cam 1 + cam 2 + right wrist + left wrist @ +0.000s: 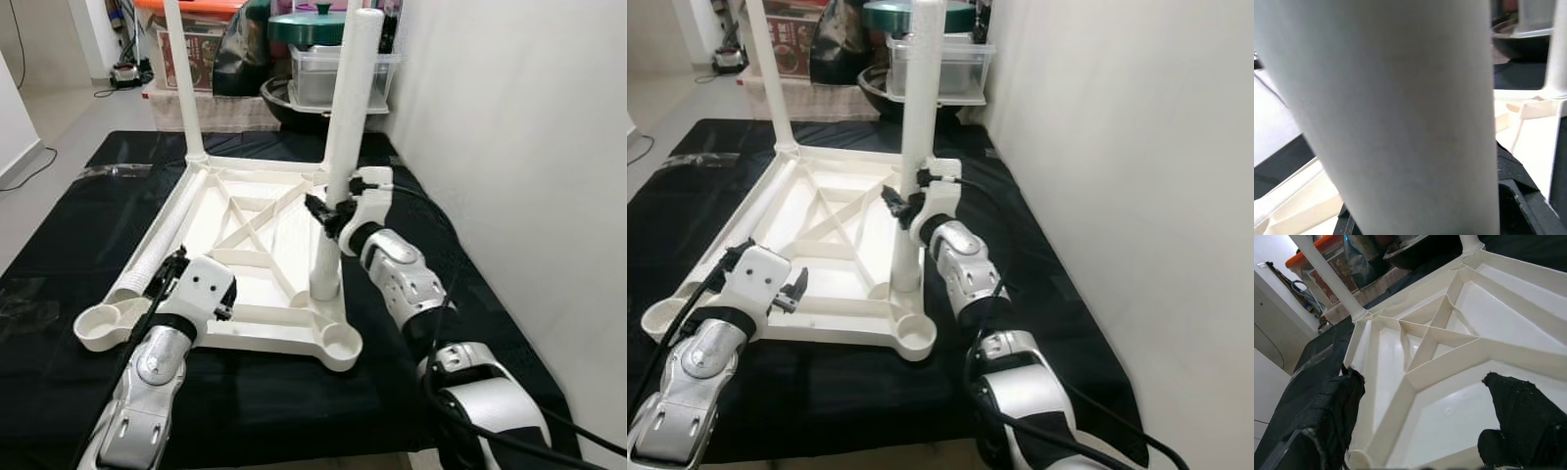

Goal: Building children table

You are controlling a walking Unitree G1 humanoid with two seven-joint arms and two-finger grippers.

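The white table top (257,279) lies upside down on a black cloth, ribs facing up. One white leg (181,78) stands fitted in its far left corner. My right gripper (331,211) is shut on a second leg (345,117), which leans slightly, its foot resting on the right rim just behind the empty near right socket (339,345). That leg (1400,107) looms close in the right wrist view. A third leg (162,245) lies along the left rim. My left gripper (1425,428) hovers open over the near left edge, holding nothing.
The near left socket (103,328) juts over the black cloth (59,245). Behind the cloth stand an orange-lidded bin (196,39), a clear box (338,73) with a green lid and a dark bowl (289,103). A white wall (509,137) runs close along the right.
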